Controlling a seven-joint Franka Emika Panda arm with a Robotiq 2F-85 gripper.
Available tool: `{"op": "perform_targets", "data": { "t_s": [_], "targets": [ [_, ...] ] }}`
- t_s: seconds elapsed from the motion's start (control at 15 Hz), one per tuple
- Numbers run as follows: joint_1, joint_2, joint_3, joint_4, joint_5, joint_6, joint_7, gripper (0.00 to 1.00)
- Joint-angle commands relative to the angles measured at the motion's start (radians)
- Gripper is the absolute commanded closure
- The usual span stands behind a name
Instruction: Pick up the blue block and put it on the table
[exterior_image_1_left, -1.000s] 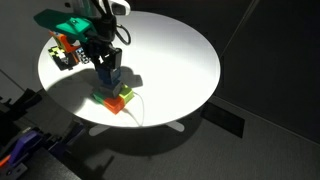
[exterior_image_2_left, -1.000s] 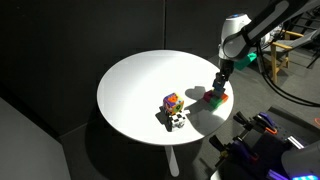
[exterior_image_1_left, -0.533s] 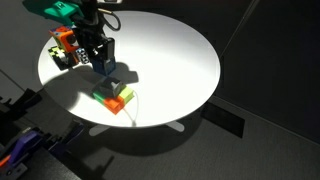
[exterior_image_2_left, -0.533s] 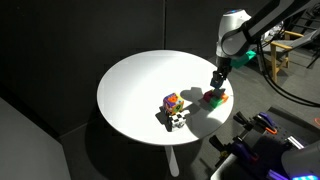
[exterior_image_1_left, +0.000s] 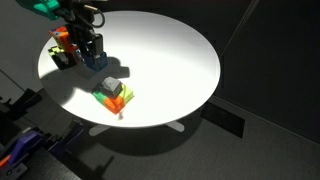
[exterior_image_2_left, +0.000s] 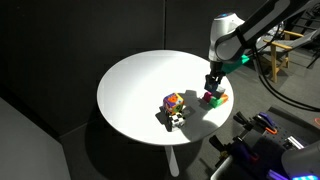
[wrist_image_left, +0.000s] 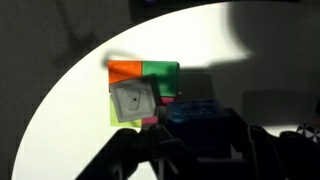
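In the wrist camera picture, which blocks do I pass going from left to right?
Orange block → green block → blue block. The grey block lies on top of orange and green, so it is left out.

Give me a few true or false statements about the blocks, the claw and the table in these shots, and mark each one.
1. The claw is shut on the blue block. True.
2. The blue block sits on top of the stack. False: the claw holds it off to the side of the stack.
3. A grey block lies on the orange block and the green block. True.
4. The table is square. False: it is round and white.
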Motion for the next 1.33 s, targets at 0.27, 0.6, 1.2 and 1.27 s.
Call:
{"op": "perform_targets", "data": {
  "t_s": [0.27, 0.6, 1.2, 1.27],
  "targets": [
    [0.033, 0.117, 0.025, 0.081, 0.027, -0.019, 0.056, 0.66],
    [0.042, 0.213, 0.034, 0.154, 0.041, -0.013, 0.043, 0.66],
    [0.103, 0.329, 0.000, 0.252, 0.005, 0.032, 0.100, 0.66],
    [0.107, 0.338, -0.002, 0.259, 0.009, 0.038, 0.105, 0.66]
  ]
}}
